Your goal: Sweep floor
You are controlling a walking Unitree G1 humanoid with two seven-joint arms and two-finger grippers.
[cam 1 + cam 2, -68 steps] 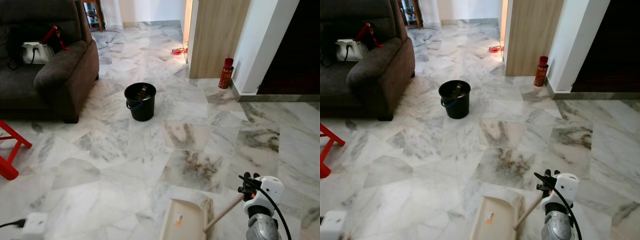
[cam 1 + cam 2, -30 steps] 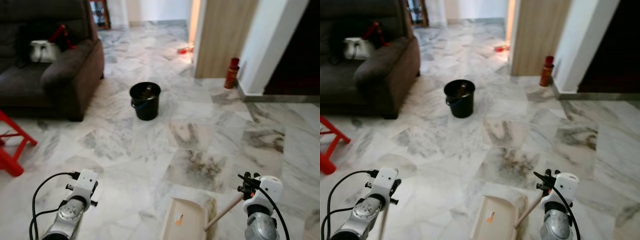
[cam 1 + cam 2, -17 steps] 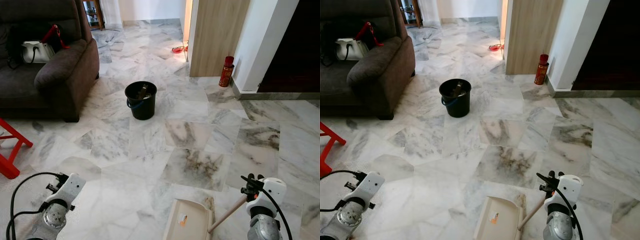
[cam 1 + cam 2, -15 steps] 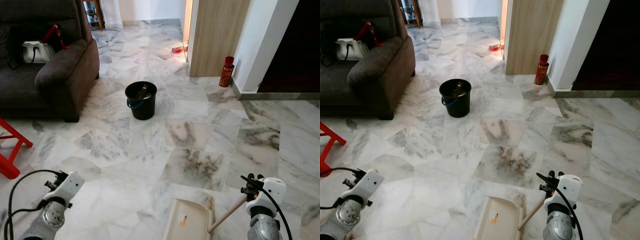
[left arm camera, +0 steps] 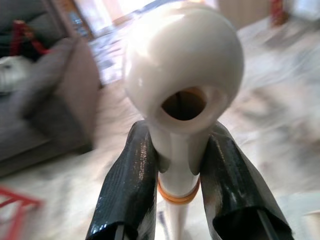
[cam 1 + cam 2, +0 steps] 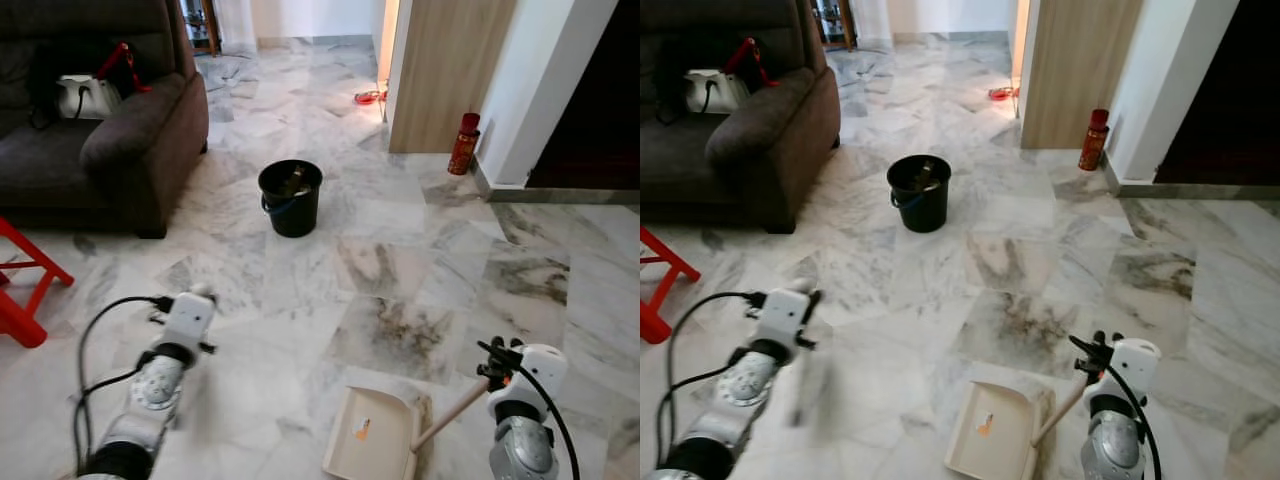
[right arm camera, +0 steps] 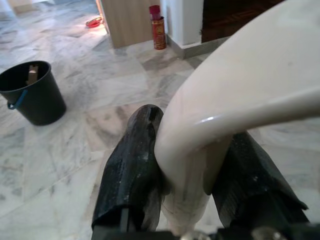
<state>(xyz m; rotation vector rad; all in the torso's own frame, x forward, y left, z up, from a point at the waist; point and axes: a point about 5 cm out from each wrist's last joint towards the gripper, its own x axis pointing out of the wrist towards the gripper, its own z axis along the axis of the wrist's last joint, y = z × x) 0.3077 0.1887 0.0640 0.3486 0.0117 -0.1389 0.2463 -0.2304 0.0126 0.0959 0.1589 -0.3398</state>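
Marble floor (image 6: 420,250) mostly unswept | your left gripper (image 5: 176,200) clamps broom handle (image 5: 182,90) | right gripper (image 7: 190,195) grips dustpan (image 6: 370,435) near right, scrap inside | bucket (image 6: 290,198) far

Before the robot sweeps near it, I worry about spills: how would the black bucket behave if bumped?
The black bucket stands upright on smooth marble floor, so it would probably slide rather than grip. It is taller than wide with something sticking up inside, so a high knock might tip it. It looks like thin plastic, likely light.
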